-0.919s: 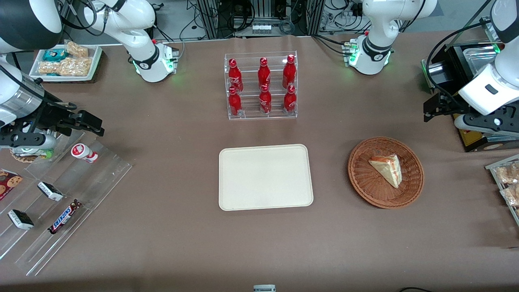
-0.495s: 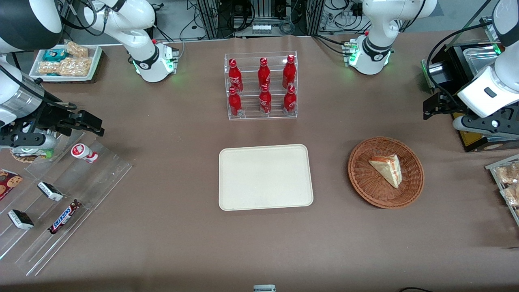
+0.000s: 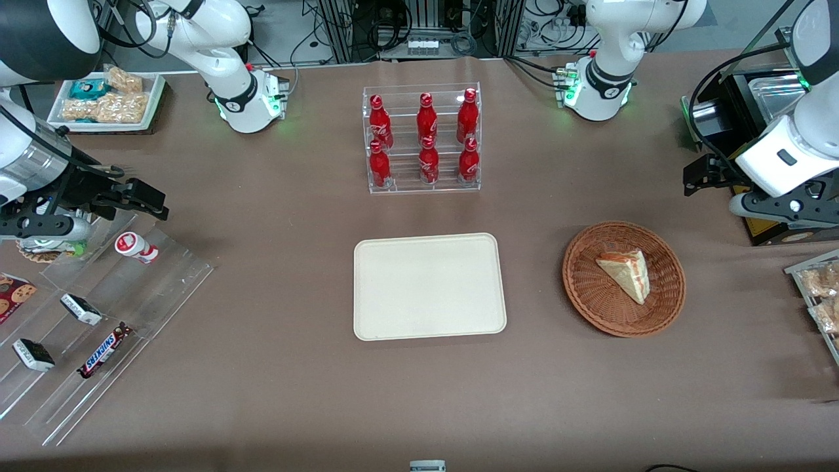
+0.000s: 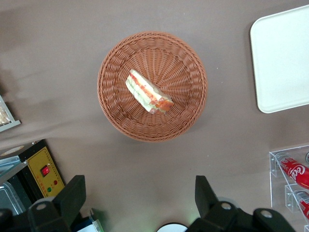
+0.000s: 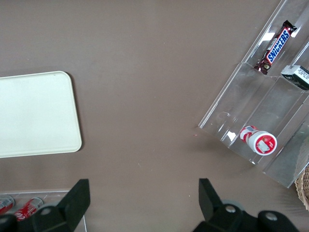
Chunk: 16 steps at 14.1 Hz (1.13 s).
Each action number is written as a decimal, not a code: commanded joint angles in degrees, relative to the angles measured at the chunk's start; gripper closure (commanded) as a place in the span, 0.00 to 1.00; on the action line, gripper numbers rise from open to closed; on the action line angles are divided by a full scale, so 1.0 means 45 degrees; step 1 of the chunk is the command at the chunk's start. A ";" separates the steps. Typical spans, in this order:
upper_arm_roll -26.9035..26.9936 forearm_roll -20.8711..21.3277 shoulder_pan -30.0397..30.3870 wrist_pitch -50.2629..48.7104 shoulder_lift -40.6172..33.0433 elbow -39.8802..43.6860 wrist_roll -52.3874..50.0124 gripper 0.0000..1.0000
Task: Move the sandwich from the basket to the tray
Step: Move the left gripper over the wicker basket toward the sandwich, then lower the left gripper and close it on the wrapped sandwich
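The sandwich (image 3: 626, 274) (image 4: 148, 93), a pale bread wedge with red and green filling, lies in the round wicker basket (image 3: 590, 298) (image 4: 188, 111). The cream tray (image 3: 429, 286) (image 4: 285, 63) lies flat on the table beside the basket, toward the parked arm's end, with nothing on it. My left gripper (image 3: 706, 174) (image 4: 139, 195) hangs open and empty above the table. It is farther from the front camera than the basket and clear of its rim, toward the working arm's end.
A clear rack of red cola bottles (image 3: 423, 141) stands farther from the front camera than the tray. A black and yellow box (image 3: 763, 226) sits under the working arm. A tray of snack bags (image 3: 819, 292) sits at the table's edge. Candy racks (image 3: 98, 328) lie toward the parked arm's end.
The working arm's wrist has shifted slightly toward the basket. The sandwich, basket and tray have not moved.
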 commanded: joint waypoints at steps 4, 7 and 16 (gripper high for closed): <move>-0.0067 0.0189 0.0094 0.3130 0.0868 -0.2751 -0.0766 0.00; -0.0047 0.0208 0.0094 0.5847 0.1160 -0.4726 -0.1333 0.00; -0.0028 0.0208 0.0113 1.0380 0.1707 -0.7307 -1.1090 0.00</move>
